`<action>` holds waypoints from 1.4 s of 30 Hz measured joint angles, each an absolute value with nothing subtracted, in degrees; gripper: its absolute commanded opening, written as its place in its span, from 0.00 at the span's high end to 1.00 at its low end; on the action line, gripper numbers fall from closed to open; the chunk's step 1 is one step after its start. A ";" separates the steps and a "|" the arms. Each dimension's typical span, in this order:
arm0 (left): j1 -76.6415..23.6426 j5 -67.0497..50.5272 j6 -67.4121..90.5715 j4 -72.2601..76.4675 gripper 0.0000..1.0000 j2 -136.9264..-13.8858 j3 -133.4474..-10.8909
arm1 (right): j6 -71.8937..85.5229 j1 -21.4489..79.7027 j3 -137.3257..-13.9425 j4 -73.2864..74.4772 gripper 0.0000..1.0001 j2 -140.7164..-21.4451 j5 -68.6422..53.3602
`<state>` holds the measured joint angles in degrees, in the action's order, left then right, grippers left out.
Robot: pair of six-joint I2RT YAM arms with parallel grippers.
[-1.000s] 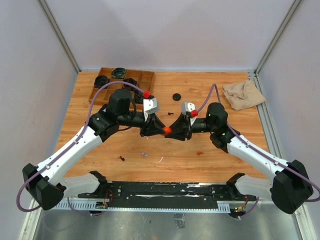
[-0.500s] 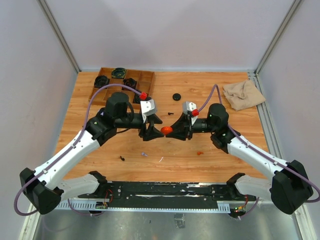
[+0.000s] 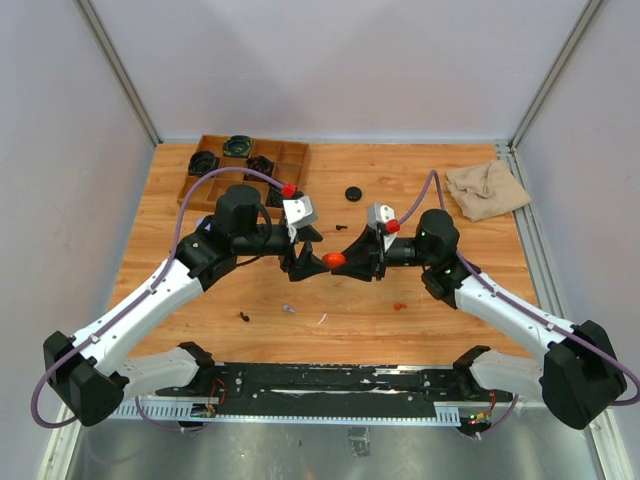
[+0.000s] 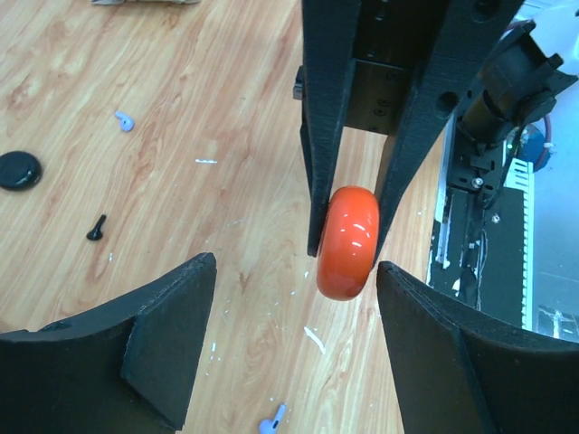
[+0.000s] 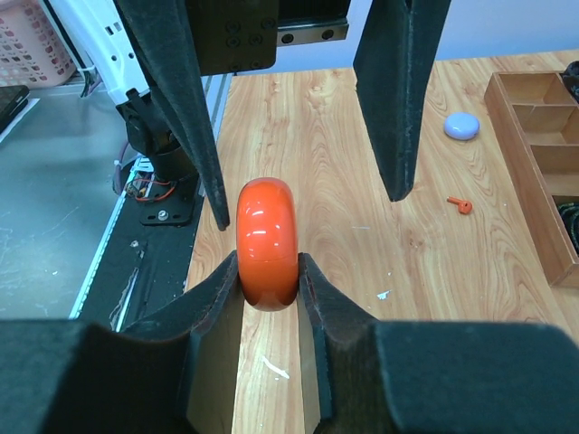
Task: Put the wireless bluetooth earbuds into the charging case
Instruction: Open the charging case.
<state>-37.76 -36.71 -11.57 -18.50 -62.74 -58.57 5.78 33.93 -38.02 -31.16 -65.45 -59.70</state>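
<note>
An orange-red round charging case (image 3: 334,260) hangs on edge above the middle of the table, lid closed. My right gripper (image 5: 268,269) is shut on its two flat faces (image 5: 267,226). My left gripper (image 4: 294,264) faces it from the other side, open, with the case (image 4: 347,242) between and just beyond its fingertips, untouched. Earbuds lie loose on the wood: two black ones (image 3: 245,317), two lavender ones (image 3: 287,309) and two orange-red ones (image 3: 400,305). In the left wrist view two lavender earbuds (image 4: 124,120) (image 4: 271,420) and a black one (image 4: 95,228) show.
A wooden compartment tray (image 3: 296,148) with dark round cases sits at the back left. A black round disc (image 3: 353,193) lies behind the grippers, a lavender case (image 5: 462,126) near the tray, a beige cloth (image 3: 487,188) at the back right.
My left gripper has opened and let go of the orange-red case, drawing back slightly to the left. The right gripper keeps hold of the case in the same place.
</note>
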 measured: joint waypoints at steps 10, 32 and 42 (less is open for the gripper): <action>-37.76 -33.78 -10.15 -18.35 0.23 -62.87 -58.57 | 5.89 33.93 -36.67 -33.76 0.98 -65.41 -59.35; -35.53 -26.55 -5.89 -14.81 0.18 -60.69 -58.59 | 5.32 33.93 -34.96 -34.48 0.96 -64.36 -58.46; -34.74 -16.91 -3.36 -13.34 0.15 -59.88 -58.37 | -0.16 33.45 -30.81 -34.35 0.96 -61.71 -50.04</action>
<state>-34.74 -16.91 -3.36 -13.34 -59.88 -58.37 -0.16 33.45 -30.81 -34.35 -61.71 -50.04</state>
